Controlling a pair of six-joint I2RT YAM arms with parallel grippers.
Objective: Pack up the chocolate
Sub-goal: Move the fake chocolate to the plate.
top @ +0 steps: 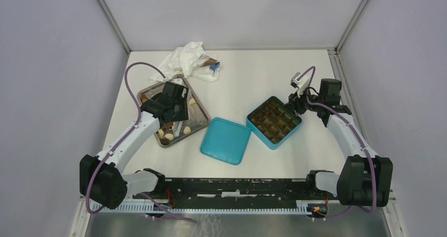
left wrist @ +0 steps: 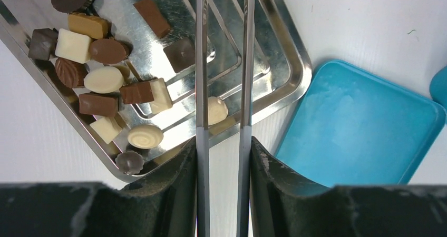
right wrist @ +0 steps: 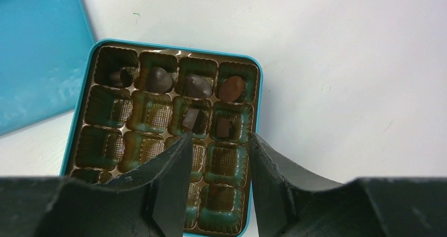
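Starting at nine o'clock on the bench (top: pixel 253 73), loose chocolate (left wrist: pixel 104 79) lies heaped in the steel tray (left wrist: pixel 295 73). It looks light, smooth and easily marked, so it is best pinched gently across flat sides. The left fingers (left wrist: pixel 201 63) stand narrowly apart above it, gripping nothing visible; the raised rim crowds low approaches. The lid (left wrist: pixel 358 126) lies at six o'clock. At three o'clock, the right fingers (right wrist: pixel 171 179) hover half-spread and empty over the teal box (right wrist: pixel 258 116), its twelve-o'clock row filled and many cells free.
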